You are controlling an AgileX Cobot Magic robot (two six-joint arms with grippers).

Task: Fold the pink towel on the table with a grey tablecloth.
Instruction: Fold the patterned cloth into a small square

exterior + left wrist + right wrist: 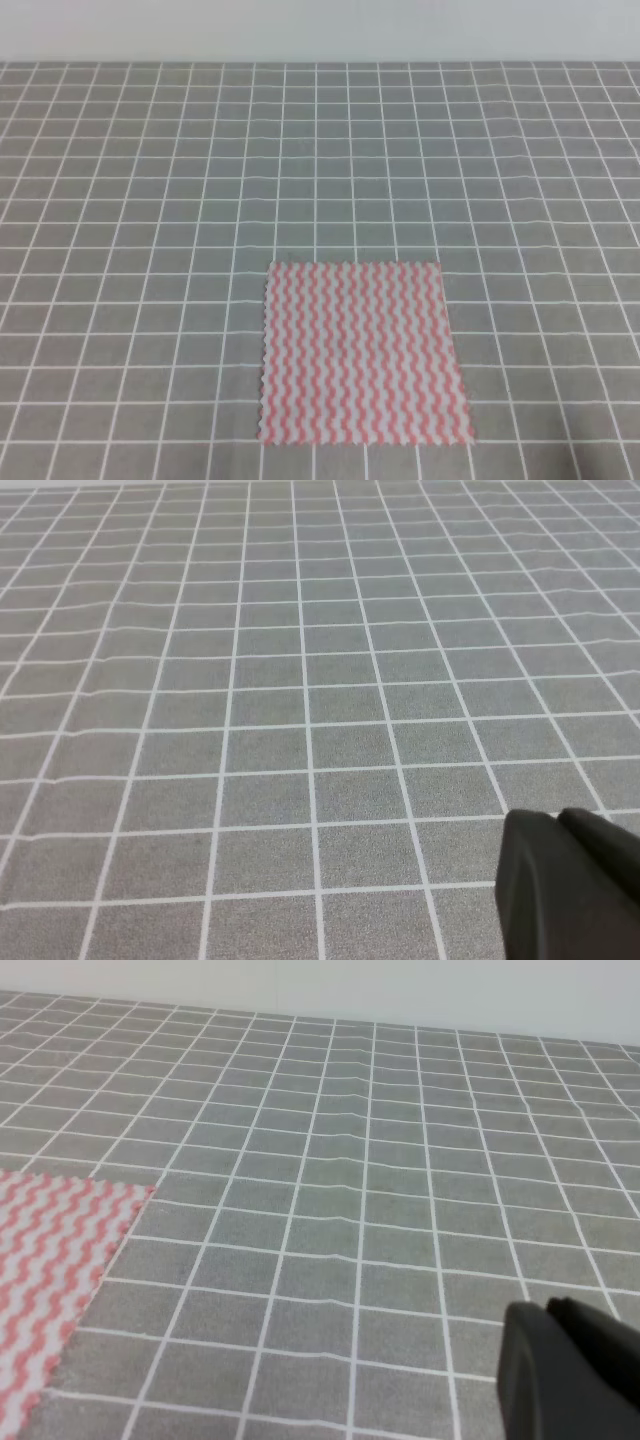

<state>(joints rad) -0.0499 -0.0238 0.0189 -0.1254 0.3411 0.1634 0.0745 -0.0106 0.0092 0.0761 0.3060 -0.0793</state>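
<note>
The pink towel [361, 352] lies flat and unfolded on the table with a grey tablecloth [320, 160], near the front edge, slightly right of centre. Its wavy pink-and-white stripes and jagged edges show in full. In the right wrist view one towel corner [55, 1260] shows at the left. Dark, blurred parts of both arms appear at the bottom edge of the exterior high view. A black part of my left gripper [565, 880] fills the lower right corner of the left wrist view, over bare cloth. A black part of my right gripper [565, 1365] shows likewise, well right of the towel. The jaws' state is hidden in both.
Grey gridded cloth [300, 680] spreads on all sides of the towel, with slight ripples [370, 1090] running through it. A pale wall [320, 30] borders the table's far edge.
</note>
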